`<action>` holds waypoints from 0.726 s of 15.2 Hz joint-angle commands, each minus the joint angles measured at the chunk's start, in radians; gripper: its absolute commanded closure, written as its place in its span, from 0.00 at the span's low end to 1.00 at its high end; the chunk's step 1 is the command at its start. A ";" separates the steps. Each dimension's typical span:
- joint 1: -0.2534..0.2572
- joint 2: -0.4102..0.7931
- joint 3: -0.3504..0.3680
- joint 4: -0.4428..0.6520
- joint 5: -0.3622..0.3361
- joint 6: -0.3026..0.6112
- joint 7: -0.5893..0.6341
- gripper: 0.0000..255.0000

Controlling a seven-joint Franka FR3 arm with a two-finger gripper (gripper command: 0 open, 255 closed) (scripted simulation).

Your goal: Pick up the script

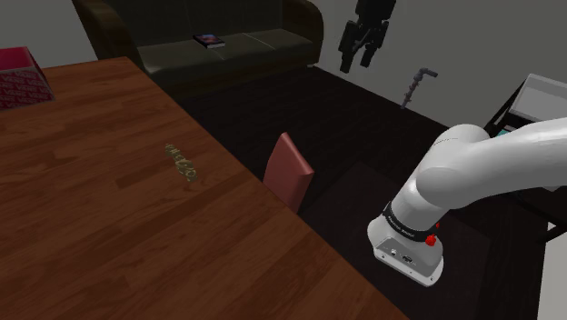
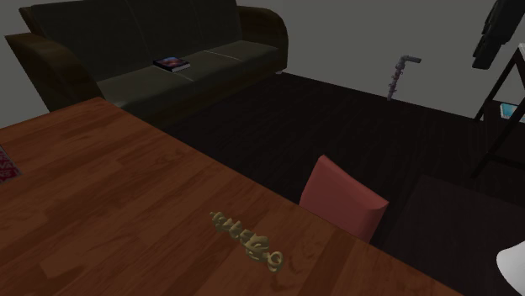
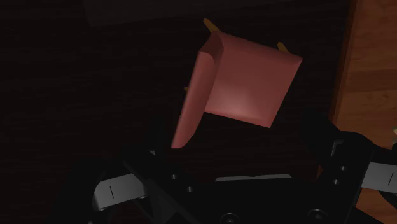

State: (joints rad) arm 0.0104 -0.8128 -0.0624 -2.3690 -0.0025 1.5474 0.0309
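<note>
While my black claw [image 1: 356,60] hangs spread apart at far right, the small golden curly script [image 1: 182,164] lies left on the brown wooden table [image 1: 82,227], so reaching leftward and down seems next.

Wood-grain table [image 1: 91,236] with soft sheen; matt red chair [image 1: 289,171].
</note>
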 commanded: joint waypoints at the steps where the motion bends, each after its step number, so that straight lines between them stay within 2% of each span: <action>1: 0.000 0.000 0.000 0.000 0.000 0.000 0.000 0.00; 11: 0.058 0.193 0.175 -0.025 0.106 0.241 0.202 0.00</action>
State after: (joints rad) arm 0.0625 -0.6444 0.0933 -2.3884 0.0937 1.7546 0.2098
